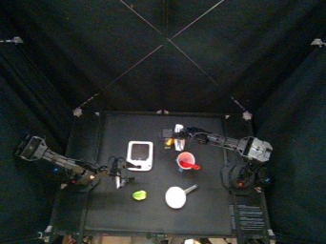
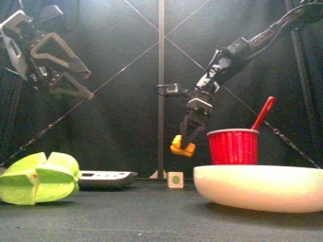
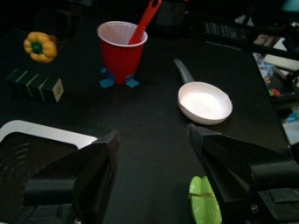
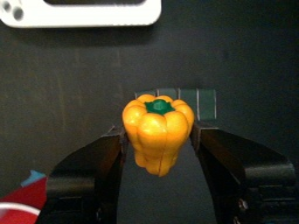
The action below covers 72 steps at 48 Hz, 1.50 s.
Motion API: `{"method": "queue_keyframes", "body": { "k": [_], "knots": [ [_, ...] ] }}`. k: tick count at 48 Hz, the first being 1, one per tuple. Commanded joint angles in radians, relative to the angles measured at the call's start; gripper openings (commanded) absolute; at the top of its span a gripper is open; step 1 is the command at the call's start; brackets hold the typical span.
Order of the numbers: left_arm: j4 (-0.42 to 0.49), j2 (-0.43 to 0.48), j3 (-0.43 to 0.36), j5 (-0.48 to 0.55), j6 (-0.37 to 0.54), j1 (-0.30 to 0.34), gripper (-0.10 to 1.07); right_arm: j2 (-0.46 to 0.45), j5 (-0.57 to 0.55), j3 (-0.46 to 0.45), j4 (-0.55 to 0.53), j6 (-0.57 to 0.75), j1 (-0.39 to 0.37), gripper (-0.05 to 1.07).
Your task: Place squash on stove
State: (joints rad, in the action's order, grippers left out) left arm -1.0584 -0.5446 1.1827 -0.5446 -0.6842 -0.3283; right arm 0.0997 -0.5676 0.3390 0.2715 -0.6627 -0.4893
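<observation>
My right tool (image 4: 156,140) grips the squash (image 4: 158,133) between its 2 jaws, stem end facing my wrist camera. In the front view the squash (image 2: 183,146) hangs clear above the surface (image 2: 151,213), just beside the red cup (image 2: 232,147), which has a red utensil (image 2: 263,112) leaning out of it. From above, this tool (image 1: 180,131) is over the far part of the surface, near the back edge.

The stove (image 1: 140,153) lies flat left of the middle, a short way from the squash. The white pan (image 1: 176,196) and the yellow-green lump (image 1: 140,194) sit near the front edge.

My left tool (image 3: 152,166) is released, holding nothing, raised over the left side beside the stove (image 3: 35,150).
</observation>
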Motion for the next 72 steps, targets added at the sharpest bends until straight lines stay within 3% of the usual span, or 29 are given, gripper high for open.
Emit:
{"method": "queue_keyframes", "body": {
  "k": [1, 11, 20, 37, 54, 60, 66, 72],
  "knots": [
    [-0.046, -0.029, 0.018, -0.023, 0.000, -0.002, 0.97, -0.031, 0.037, -0.037, 0.031, 0.000, 0.029, 0.82],
    [-0.147, -0.078, 0.087, -0.046, -0.002, -0.002, 0.97, 0.006, 0.078, -0.097, 0.091, 0.002, 0.101, 0.82],
    [-0.184, -0.086, 0.120, -0.048, -0.002, -0.002, 0.97, 0.083, 0.106, -0.173, 0.126, 0.000, 0.155, 0.82],
    [-0.187, -0.086, 0.137, -0.041, -0.002, -0.002, 0.97, 0.229, 0.095, -0.311, 0.120, 0.000, 0.172, 0.82],
    [-0.187, -0.086, 0.137, -0.040, -0.002, -0.002, 0.97, 0.288, -0.029, -0.410, 0.114, 0.012, 0.175, 0.82],
    [-0.187, -0.086, 0.137, -0.040, -0.002, -0.002, 0.97, 0.288, -0.095, -0.454, 0.046, 0.124, 0.175, 0.82],
    [-0.187, -0.086, 0.138, -0.040, -0.002, -0.002, 0.97, 0.299, -0.158, -0.509, -0.103, 0.316, 0.175, 0.82],
    [-0.187, -0.086, 0.137, -0.040, -0.002, -0.002, 0.97, 0.337, -0.206, -0.541, -0.224, 0.425, 0.179, 0.82]
  ]
}}
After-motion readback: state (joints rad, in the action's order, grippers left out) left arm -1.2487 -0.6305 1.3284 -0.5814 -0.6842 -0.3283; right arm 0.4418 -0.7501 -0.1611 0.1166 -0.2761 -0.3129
